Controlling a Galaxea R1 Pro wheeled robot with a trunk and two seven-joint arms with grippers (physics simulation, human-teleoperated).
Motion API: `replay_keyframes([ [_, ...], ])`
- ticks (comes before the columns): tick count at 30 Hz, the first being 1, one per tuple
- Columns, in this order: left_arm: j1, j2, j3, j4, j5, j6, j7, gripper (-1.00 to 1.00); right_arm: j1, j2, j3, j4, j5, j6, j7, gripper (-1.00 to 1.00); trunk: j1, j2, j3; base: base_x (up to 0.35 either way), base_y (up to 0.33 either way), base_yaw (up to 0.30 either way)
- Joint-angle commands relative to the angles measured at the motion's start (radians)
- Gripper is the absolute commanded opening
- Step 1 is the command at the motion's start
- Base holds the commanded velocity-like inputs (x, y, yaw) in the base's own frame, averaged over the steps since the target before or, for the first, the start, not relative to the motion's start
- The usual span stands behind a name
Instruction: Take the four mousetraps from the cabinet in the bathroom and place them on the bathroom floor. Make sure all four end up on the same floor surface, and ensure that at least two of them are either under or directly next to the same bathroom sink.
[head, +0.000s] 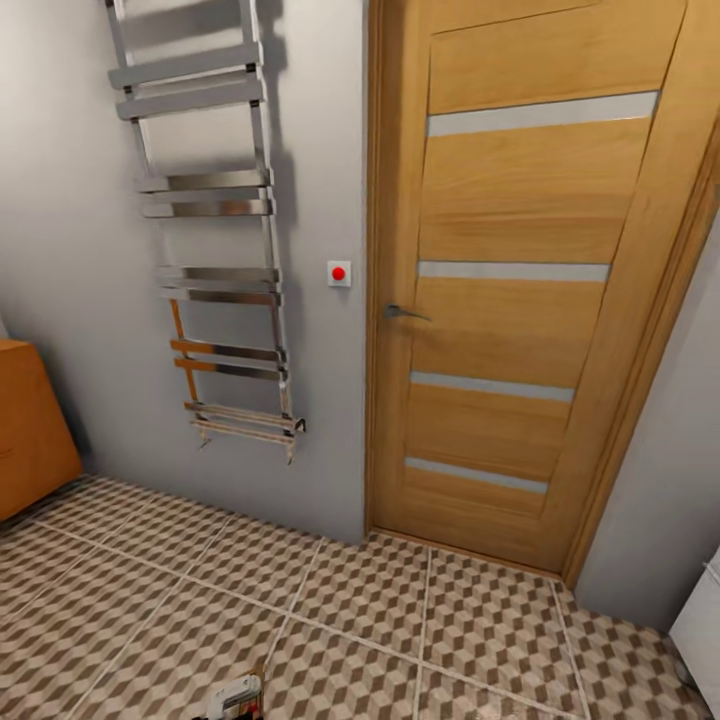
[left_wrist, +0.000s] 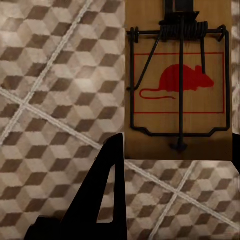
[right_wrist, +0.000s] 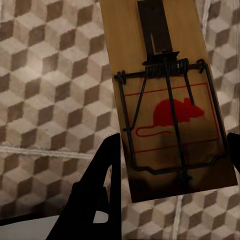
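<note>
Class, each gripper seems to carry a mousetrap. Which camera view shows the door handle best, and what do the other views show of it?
The head view: the grey door handle stands out against the wooden door. The wrist views give nothing of it; each looks past a mousetrap between dark fingers onto the tiled floor.

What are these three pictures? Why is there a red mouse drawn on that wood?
A robot with two arms took them; it's a computer simulation. The big picture comes from a camera on its head: it sees a wooden door, a metal towel rail, an orange cabinet and the patterned tile floor. The other two come from cameras near each gripper. Each shows a mousetrap: the left one and the right one, wooden boards with wire springs and a printed red mouse. Each sits between dark gripper fingers, above the floor, so each looks held.
</note>
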Motion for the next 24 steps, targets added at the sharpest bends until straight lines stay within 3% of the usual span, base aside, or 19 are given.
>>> replay_keyframes([
  [1,0.0,0.0,-0.008,0.0,0.009,0.004,0.001,-1.0,-0.001,0.0,0.006,0.003,-0.011,-0.006,0.0,-1.0,0.0,-0.001,-0.001,0.0,0.0,-0.298],
  [24,0.008,0.001,-0.008,0.0,0.009,0.003,0.001,-1.0,0.004,0.002,0.006,0.003,-0.011,-0.008,0.0,-1.0,0.0,-0.001,-0.001,0.0,0.0,-0.298],
])
